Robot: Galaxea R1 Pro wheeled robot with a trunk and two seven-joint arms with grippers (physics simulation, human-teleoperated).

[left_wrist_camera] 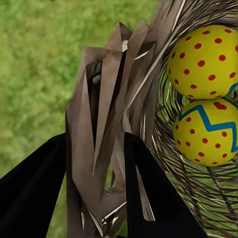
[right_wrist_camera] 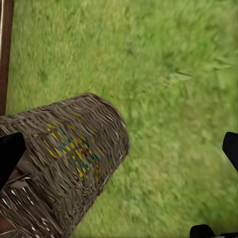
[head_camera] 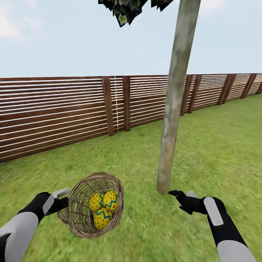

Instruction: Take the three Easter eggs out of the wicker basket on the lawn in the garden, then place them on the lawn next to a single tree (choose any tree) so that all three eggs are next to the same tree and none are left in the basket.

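The wicker basket (head_camera: pixel 78 207) is tipped with its mouth up toward the head camera, just left of the tree (head_camera: pixel 171 120) at its foot. Three Easter eggs lie inside: two side by side (head_camera: pixel 96 202) (head_camera: pixel 111 199) and one below them (head_camera: pixel 102 218). My left gripper (head_camera: pixel 63 198) is shut on the braided rim (left_wrist_camera: pixel 109 114), one black finger on each side, with two eggs (left_wrist_camera: pixel 206 59) (left_wrist_camera: pixel 210 131) close by. My right gripper (head_camera: pixel 181 194) is open and empty, low by the trunk's base. The right wrist view sees the basket (right_wrist_camera: pixel 74 158) from outside.
Green lawn (head_camera: pixel 218 153) spreads all around, with open grass right of the trunk. A dark brown slat fence (head_camera: pixel 54 109) runs across behind. Dark leaves (head_camera: pixel 125 11) hang at the top.
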